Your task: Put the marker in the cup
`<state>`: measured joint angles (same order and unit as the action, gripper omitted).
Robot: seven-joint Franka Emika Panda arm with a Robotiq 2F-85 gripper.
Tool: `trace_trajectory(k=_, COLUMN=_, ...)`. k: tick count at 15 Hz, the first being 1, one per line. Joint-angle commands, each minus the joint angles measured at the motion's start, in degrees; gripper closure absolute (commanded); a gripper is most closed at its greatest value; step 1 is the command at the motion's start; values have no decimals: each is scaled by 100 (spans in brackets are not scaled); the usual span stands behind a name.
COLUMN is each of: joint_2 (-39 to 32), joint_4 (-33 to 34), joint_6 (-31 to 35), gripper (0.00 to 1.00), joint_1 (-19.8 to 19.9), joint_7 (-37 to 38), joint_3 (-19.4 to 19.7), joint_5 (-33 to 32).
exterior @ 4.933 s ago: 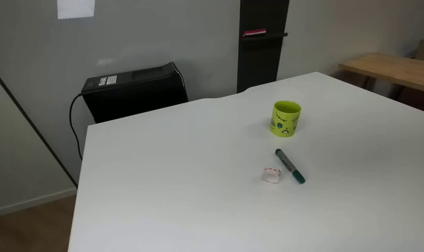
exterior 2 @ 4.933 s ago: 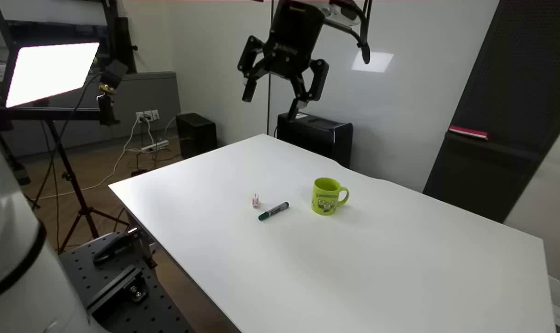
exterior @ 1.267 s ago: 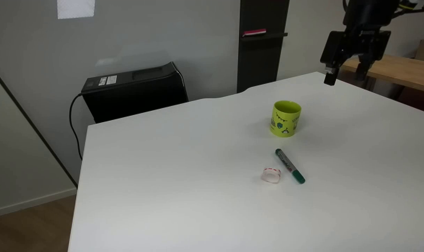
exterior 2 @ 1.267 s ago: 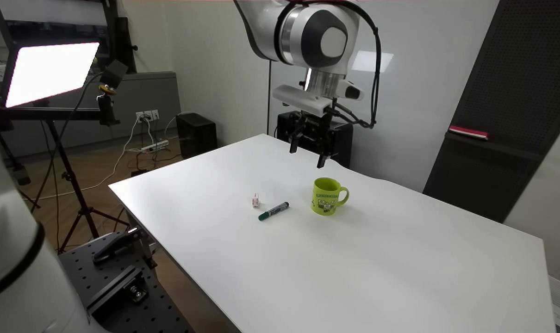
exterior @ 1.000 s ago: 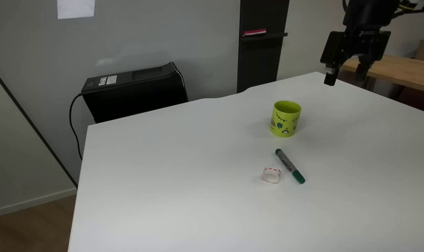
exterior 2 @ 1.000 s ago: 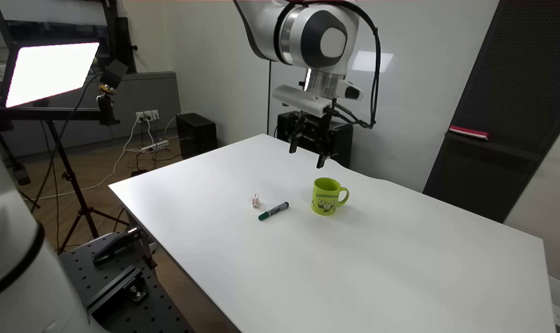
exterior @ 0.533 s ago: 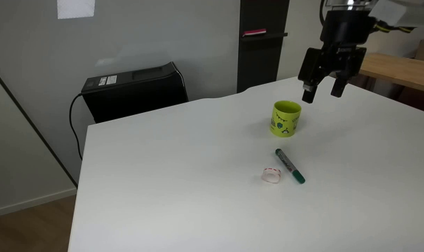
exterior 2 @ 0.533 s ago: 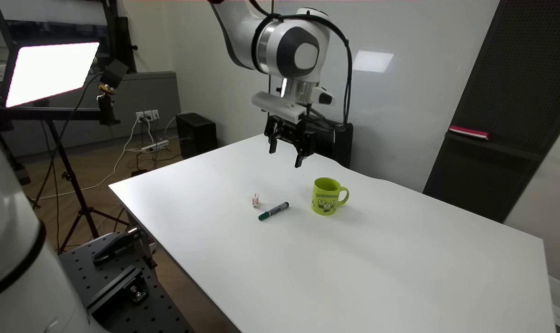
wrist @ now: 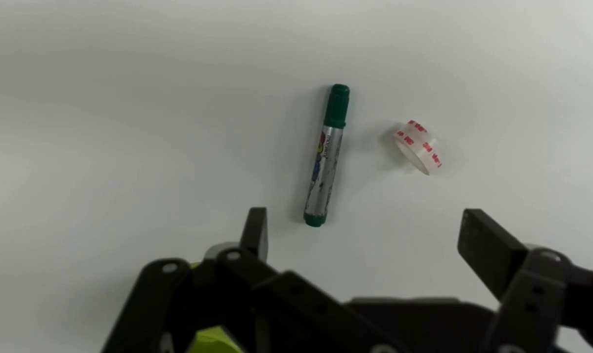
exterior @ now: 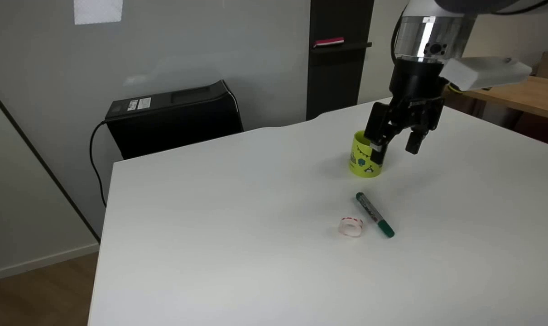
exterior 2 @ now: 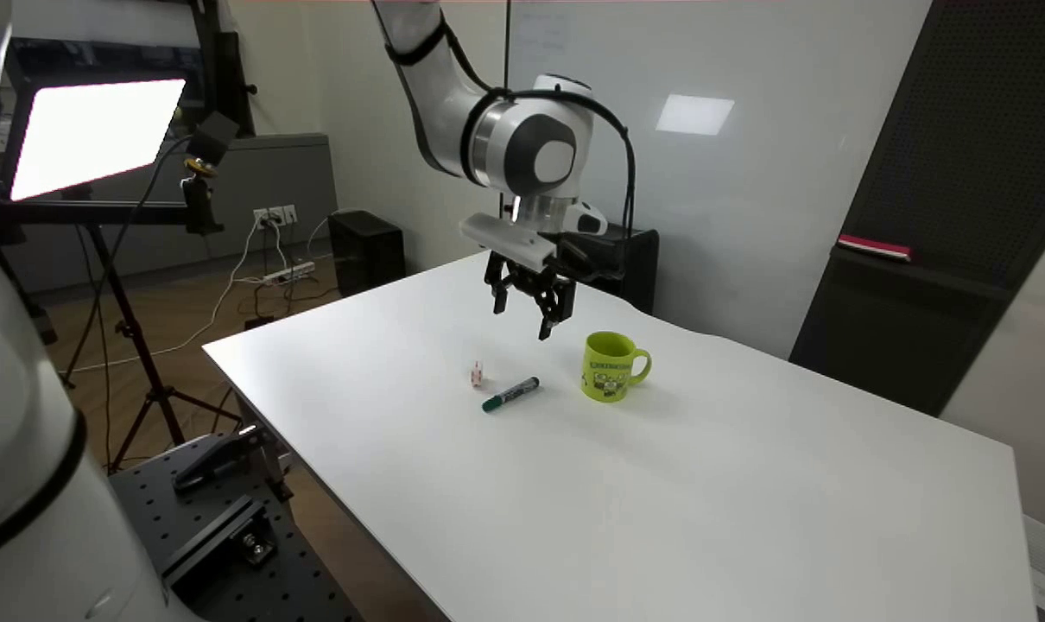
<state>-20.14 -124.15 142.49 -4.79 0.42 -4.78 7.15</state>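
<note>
The marker [exterior: 374, 214] has a silver barrel with dark green ends and lies flat on the white table; it also shows in an exterior view [exterior 2: 510, 394] and the wrist view [wrist: 325, 157]. The cup [exterior 2: 606, 371] is a lime-green mug with printed drawings, upright beside the marker. In an exterior view the cup [exterior: 360, 165] is partly behind a finger; in the wrist view only bits of the cup [wrist: 212, 341] show behind the jaws. My gripper [exterior: 395, 153] is open and empty, above the table near cup and marker; it also shows in an exterior view [exterior 2: 522, 319] and the wrist view [wrist: 364, 220].
A small whitish tape ring with red print [wrist: 419, 147] lies close beside the marker, also seen in both exterior views [exterior: 350, 227] [exterior 2: 477, 375]. The white table [exterior 2: 747, 518] has a wall and a black box [exterior: 174, 117] behind it. A lamp on a tripod [exterior 2: 99, 138] stands beyond.
My gripper has come down and moved left in one of the exterior views, closer to the table, and stays open. It now partly covers the cup in one of them. Marker, cup and tape ring have not moved.
</note>
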Motion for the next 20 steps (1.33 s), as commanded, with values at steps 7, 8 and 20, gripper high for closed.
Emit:
trace_trajectory(k=7, joint_2=-1290, joint_4=824, joint_6=330, gripper=0, joint_1=-20, joint_7=381, joint_3=160, joint_5=-33)
trace_trajectory(k=8, joint_2=-1370, joint_4=869, joint_6=333, gripper=0, joint_1=-45, joint_7=398, joint_3=150, joint_5=-33)
trace_trajectory(k=20, joint_2=-1855, joint_4=883, joint_6=1276, gripper=0, joint_1=-664, joint_7=1160, joint_3=288, joint_5=-96)
